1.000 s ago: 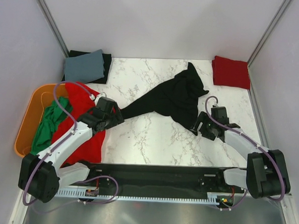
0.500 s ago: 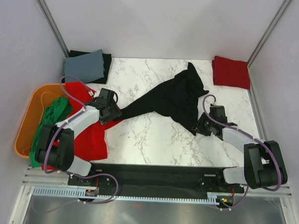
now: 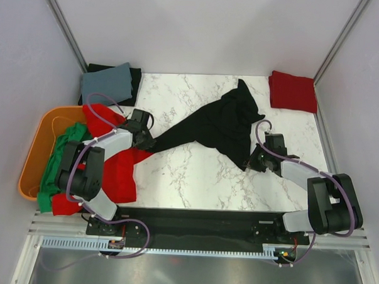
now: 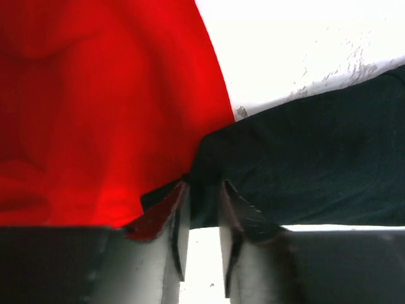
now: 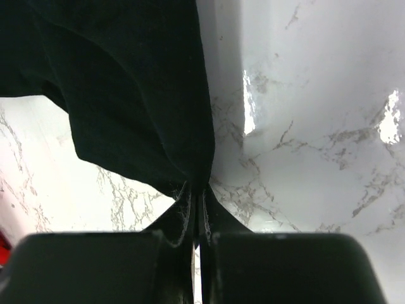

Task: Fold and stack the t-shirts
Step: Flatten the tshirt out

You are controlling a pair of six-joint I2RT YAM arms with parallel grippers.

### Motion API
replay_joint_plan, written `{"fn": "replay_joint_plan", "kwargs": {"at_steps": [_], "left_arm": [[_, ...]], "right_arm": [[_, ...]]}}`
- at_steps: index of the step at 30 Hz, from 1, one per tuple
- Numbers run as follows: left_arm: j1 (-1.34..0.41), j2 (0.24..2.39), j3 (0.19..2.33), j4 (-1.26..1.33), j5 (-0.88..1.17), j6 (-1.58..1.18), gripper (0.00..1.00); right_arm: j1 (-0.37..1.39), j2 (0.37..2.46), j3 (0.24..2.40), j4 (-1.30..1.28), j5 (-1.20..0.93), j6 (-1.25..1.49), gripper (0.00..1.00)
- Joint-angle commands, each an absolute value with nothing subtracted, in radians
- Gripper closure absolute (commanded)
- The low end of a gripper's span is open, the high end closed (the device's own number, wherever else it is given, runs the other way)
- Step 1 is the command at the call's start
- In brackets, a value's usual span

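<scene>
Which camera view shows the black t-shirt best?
The top external view: it shows the whole black t-shirt. The wrist views show only the edges pinched by the left hand and the right hand.

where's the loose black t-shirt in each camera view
top external: the loose black t-shirt lies stretched across the middle of the table.
left wrist: it fills the right half, beside the red t-shirt.
right wrist: it sits upper left, narrowing toward bottom centre.
shared landmark: the white marble tabletop shows under it in all three views.
</scene>
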State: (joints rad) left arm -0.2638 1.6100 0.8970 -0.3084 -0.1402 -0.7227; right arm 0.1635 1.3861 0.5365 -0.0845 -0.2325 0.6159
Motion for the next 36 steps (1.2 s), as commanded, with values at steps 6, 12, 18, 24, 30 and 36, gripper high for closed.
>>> {"fn": "replay_joint_plan", "kwargs": {"at_steps": [6,12,18,24,30,36], "left_arm": [[-0.262,1.5,1.003,-0.368,-0.165,-0.703,0.98],[-0.262,1.284,1.19,-0.564,-0.198,-0.698,0.98],[-0.262,1.177,1.435,-0.69,-0.18,-0.681,0.98],[-0.262,1.094,1.658,-0.718,-0.114,-0.672,0.98],[-0.262,1.075,1.911,-0.692,0.055,-0.589,0.98],[-0.262,1.06,2.127,-0.66,0.202,-0.557,0.98]], "right_arm": [[0.164,1.353,0.598,-0.176,-0.23,0.595,1.0],[0.166,1.191,0.764,-0.4,-0.176,0.598,1.0],[0.155,1.114,1.047,-0.655,-0.077,0.558,1.0],[0.121,1.112,1.415,-0.866,0.033,0.477,1.0],[0.12,1.091,1.776,-0.999,0.052,0.376,1.0],[0.124,0.993,1.972,-1.02,0.072,0.321,1.0]]}}
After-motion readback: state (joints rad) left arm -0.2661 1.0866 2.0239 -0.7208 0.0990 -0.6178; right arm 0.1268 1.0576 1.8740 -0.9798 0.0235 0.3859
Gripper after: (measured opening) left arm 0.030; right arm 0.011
